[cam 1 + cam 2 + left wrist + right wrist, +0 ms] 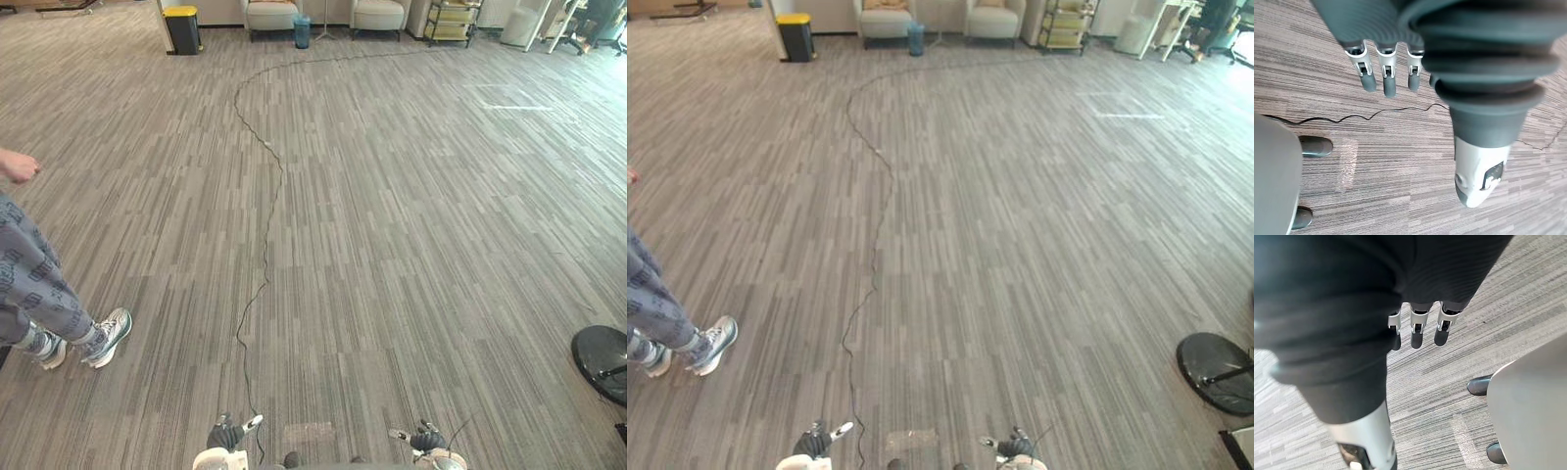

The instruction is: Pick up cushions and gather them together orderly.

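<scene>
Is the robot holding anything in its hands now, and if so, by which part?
Nothing is held. The left hand and the right hand hang with straight fingers above the carpet, touching nothing.

Floor [411,255]: grey carpet, fine light and dark streaks, runs across whole frame. Along top edge, left to right: black bin [182,31] with yellow lid, pale armchair [272,15], small blue bin [302,32], second armchair [378,14], shelf cart [451,22] with loaded tiers. Upper right corner: white furniture [519,24], kind unclear. White tape mark [516,107] on carpet, upper right. Round black base [601,360] at right edge, lower down. Light stronger toward upper right; carpet paler there.
</scene>
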You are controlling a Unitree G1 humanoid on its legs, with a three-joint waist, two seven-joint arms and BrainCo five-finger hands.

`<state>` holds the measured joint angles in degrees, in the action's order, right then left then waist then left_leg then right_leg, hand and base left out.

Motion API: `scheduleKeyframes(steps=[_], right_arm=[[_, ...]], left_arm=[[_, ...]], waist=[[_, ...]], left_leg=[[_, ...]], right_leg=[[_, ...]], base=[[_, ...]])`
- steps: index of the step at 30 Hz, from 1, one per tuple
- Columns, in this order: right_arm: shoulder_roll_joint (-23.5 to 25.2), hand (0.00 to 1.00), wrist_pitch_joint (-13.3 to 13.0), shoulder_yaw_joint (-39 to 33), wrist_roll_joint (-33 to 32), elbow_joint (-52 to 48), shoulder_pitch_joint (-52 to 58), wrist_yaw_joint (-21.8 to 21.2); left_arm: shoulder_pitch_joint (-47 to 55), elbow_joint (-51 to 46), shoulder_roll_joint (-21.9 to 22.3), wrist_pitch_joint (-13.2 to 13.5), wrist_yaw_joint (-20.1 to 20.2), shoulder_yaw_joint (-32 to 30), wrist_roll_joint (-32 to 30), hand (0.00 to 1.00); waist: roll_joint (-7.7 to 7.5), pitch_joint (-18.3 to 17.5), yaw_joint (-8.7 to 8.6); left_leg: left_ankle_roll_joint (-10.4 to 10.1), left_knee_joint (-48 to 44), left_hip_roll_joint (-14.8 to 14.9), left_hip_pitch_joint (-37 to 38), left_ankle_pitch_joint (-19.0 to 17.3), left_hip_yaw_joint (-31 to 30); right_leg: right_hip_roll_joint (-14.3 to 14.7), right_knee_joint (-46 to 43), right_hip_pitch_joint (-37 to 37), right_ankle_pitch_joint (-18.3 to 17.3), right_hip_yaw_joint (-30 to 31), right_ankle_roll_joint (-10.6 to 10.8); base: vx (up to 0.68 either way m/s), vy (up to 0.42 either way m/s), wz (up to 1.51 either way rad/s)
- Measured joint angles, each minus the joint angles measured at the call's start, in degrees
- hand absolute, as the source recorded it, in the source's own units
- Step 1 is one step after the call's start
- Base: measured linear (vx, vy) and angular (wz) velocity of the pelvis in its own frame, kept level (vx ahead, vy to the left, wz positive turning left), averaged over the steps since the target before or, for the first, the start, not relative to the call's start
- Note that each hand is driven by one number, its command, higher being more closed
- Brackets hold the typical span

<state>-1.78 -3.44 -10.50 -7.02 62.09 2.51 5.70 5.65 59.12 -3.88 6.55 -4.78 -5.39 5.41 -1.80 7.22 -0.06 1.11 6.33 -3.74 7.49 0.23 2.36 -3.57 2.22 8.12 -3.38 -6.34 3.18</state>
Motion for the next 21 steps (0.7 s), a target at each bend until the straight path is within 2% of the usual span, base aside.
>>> scheduleKeyframes(steps=[5,7,9,10,11,13,15,17,18,19,20,21], right_arm=[[0.3,0.00,0.0,-0.8,-0.3,-0.1,0.0,0.0],[0.8,0.00,0.0,-2.2,-0.4,-0.4,-0.1,0.0],[1.7,0.00,-0.1,-3.0,-1.6,-1.3,-0.1,0.0],[1.7,0.00,-0.1,-3.0,-2.1,-1.9,0.1,0.0],[1.9,0.00,-0.1,-3.2,-2.2,-3.1,0.5,0.1],[1.9,0.00,0.0,-3.3,-2.2,-4.8,0.7,0.2],[1.4,0.00,0.1,-3.4,-2.3,-4.9,0.9,0.6],[1.4,0.00,0.0,-3.2,-2.4,-4.8,0.5,0.7],[1.2,0.00,0.1,-2.7,-2.4,-4.8,0.3,0.8],[1.2,0.00,0.1,-2.5,-2.4,-4.2,0.1,1.1],[1.0,0.00,0.1,-2.4,-2.4,-3.9,-0.3,1.2],[1.1,0.00,0.2,-1.9,-2.2,-2.9,-1.3,1.1]], left_arm=[[-0.3,0.0,0.0,-0.1,0.0,-0.3,0.9,0.00],[-0.4,-0.6,0.1,-0.1,0.1,-1.4,1.0,0.00],[-0.5,-2.2,0.2,-0.4,0.2,-3.7,1.5,0.00],[-0.4,-2.7,0.4,-0.6,0.2,-4.3,1.5,0.00],[-0.4,-3.8,0.5,-0.7,0.3,-5.0,1.5,0.00],[-0.4,-5.7,1.1,-0.5,0.3,-6.6,2.0,0.00],[-0.5,-5.8,1.4,-0.3,0.2,-6.5,2.6,0.00],[-0.5,-6.1,1.3,0.2,0.3,-6.3,2.7,0.00],[-0.5,-6.4,1.3,0.4,0.3,-6.0,3.0,0.00],[-0.7,-6.5,1.1,0.4,0.3,-5.9,3.4,0.00],[-0.9,-6.4,1.1,0.4,0.2,-5.8,3.5,0.00],[-1.4,-6.2,0.9,0.5,0.0,-5.8,3.8,0.00]], waist=[[-0.10,0.5,0.06],[-0.35,1.0,0.13],[-0.90,2.2,0.22],[-0.67,2.5,0.23],[-0.57,3.2,0.26],[-0.23,4.7,0.61],[0.51,4.7,1.02],[0.53,4.8,1.14],[0.54,4.9,1.36],[-0.21,4.7,1.87],[-0.39,4.3,2.18],[-0.54,4.8,2.39]], left_leg=[[-0.5,-0.1,0.1,-0.6,-0.3,-1.5],[-1.0,-1.7,0.3,-1.2,-2.3,-1.5],[-1.5,-14.0,0.8,-6.5,-8.3,0.2],[-2.1,-18.6,1.4,-8.0,-10.3,1.9],[-3.6,-27.5,2.8,-11.8,-12.5,5.4],[-5.1,-44.1,6.7,-18.8,-14.8,10.7],[-4.0,-46.3,9.7,-21.7,-17.1,12.1],[-3.4,-39.7,10.2,-23.7,-16.1,11.2],[-3.6,-32.6,10.0,-24.9,-12.7,10.5],[-3.7,-28.6,8.3,-25.1,-5.4,10.8],[-3.0,-27.5,6.9,-24.1,-5.6,11.6],[-2.5,-28.6,7.0,-24.6,-7.0,13.0]], right_leg=[[0.1,-1.1,-0.2,-1.6,-1.6,-0.4],[0.0,-3.3,-0.8,-3.5,-1.9,-0.8],[-0.4,-6.4,-1.7,-5.5,-1.9,-1.2],[-0.2,-7.1,-1.7,-6.2,-2.1,-1.4],[-0.1,-8.1,-1.4,-7.2,-2.2,-1.9],[0.1,-8.2,1.0,-8.5,-2.5,-3.0],[0.1,-8.4,2.6,-10.0,-2.5,-2.6],[-1.4,-8.5,3.1,-11.8,-2.3,-1.8],[-2.5,-8.3,3.6,-13.0,-1.6,-0.7],[-4.7,-7.5,3.9,-13.6,-0.9,0.3],[-5.8,-7.0,3.9,-13.7,-0.6,0.6],[-5.6,-5.3,4.0,-11.0,0.1,-0.8]], base=[[0.05,-0.052,0.17],[0.05,-0.060,0.05],[0.07,-0.041,0.02],[0.09,-0.045,0.08],[0.09,-0.037,0.13],[0.10,-0.013,0.04],[0.13,0.048,-0.01],[0.22,0.168,-0.06],[0.35,0.275,-0.14],[0.36,0.258,-0.14],[0.40,0.217,-0.18],[0.31,0.144,-0.27]])
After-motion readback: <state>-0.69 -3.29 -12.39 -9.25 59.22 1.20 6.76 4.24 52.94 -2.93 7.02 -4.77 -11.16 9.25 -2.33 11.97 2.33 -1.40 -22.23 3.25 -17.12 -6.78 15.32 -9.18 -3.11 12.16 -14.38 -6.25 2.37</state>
